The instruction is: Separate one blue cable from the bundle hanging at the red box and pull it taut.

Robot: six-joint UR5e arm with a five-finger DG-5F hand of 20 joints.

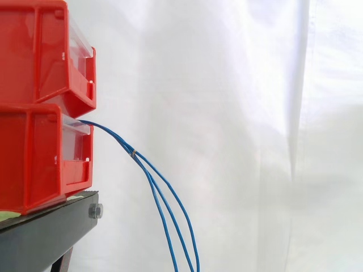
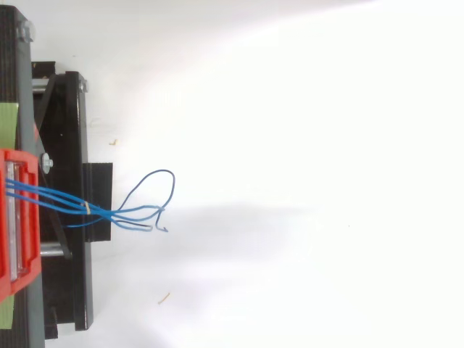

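Two red bins are stacked at the left of the side view, the upper bin (image 1: 39, 51) resting on the lower bin (image 1: 34, 158), and both sit on a black stand (image 1: 45, 235) with a bolt (image 1: 95, 211) in its end. Each bin front has a clear panel (image 1: 76, 139); no writing on the panels can be made out. A pale green strip (image 1: 8, 216) lies under the lower bin.

The blue cables (image 1: 110, 135) come out over the front lip of the lower bin. They run down and away from it as separate strands that draw together at a pale tie (image 1: 134, 153). Below the tie they fan into three strands, slack and curved, hanging in front of the white curtain (image 1: 255, 113) down to the bottom edge.

From above, the same cables cross the stand (image 2: 72, 130) from the red bin (image 2: 30, 250) and meet at the tie (image 2: 87, 209). Past it they spread over the white floor (image 2: 304, 145). One strand arches into a wide loop (image 2: 171, 181), and the others end in small hooks just beside each other below that loop. A few tan specks (image 2: 164, 297) lie on the floor, well apart from the cables.

Whether the hand's fingers are spread, pressed together or pinching cannot be told.
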